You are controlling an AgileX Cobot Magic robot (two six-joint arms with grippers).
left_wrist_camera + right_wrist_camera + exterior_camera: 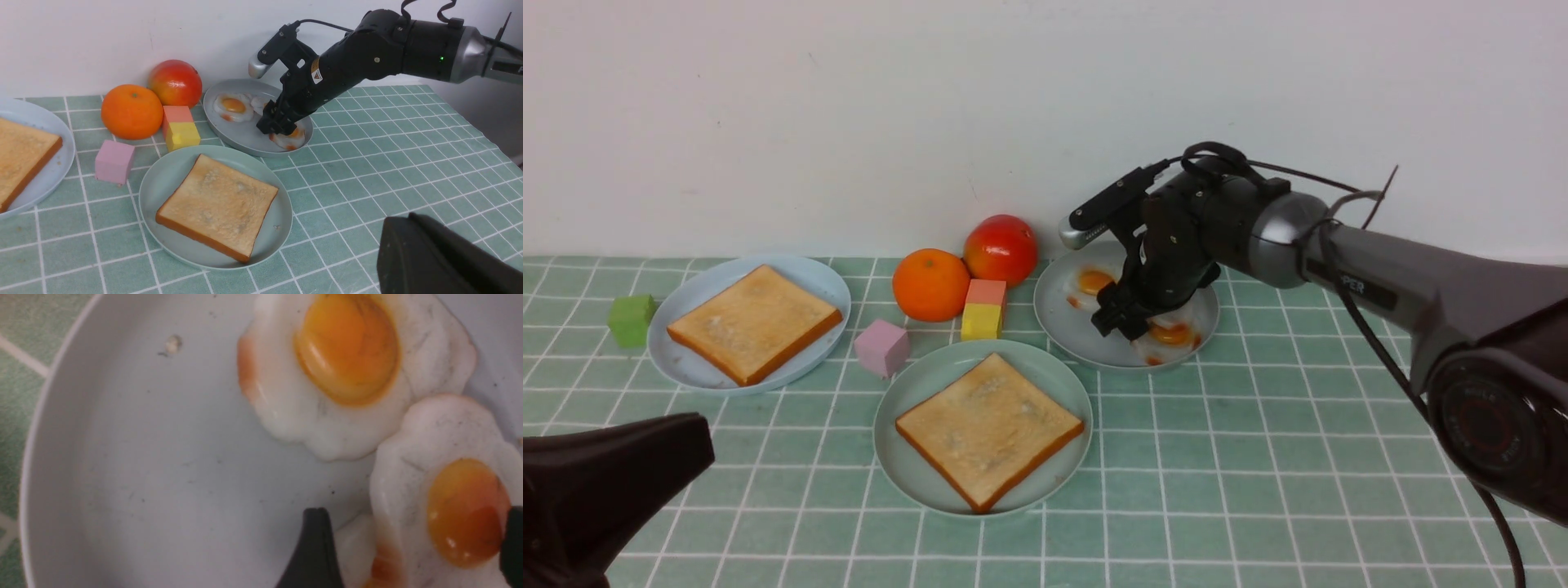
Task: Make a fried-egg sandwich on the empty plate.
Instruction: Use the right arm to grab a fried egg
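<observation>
The mint-green plate (900,457) lies front centre, and one toast slice (988,426) of the sandwich rests flat on it. The other toast slice (754,321) sits on the light blue plate (827,287) at the left. Fried eggs (1093,282) lie on the grey plate (1058,327) at the back. My right gripper (1123,322) is down on that plate and open. Its fingers (314,547) straddle the nearest egg (449,498) without closing on it. My left gripper (404,222) is shut and empty, raised at the front left, apart from everything.
An orange (930,284) and a red tomato (1001,248) stand at the back between the plates. A pink-on-yellow block stack (983,310) and a pink cube (882,347) lie just behind the mint-green plate. A green cube (631,320) sits at the far left.
</observation>
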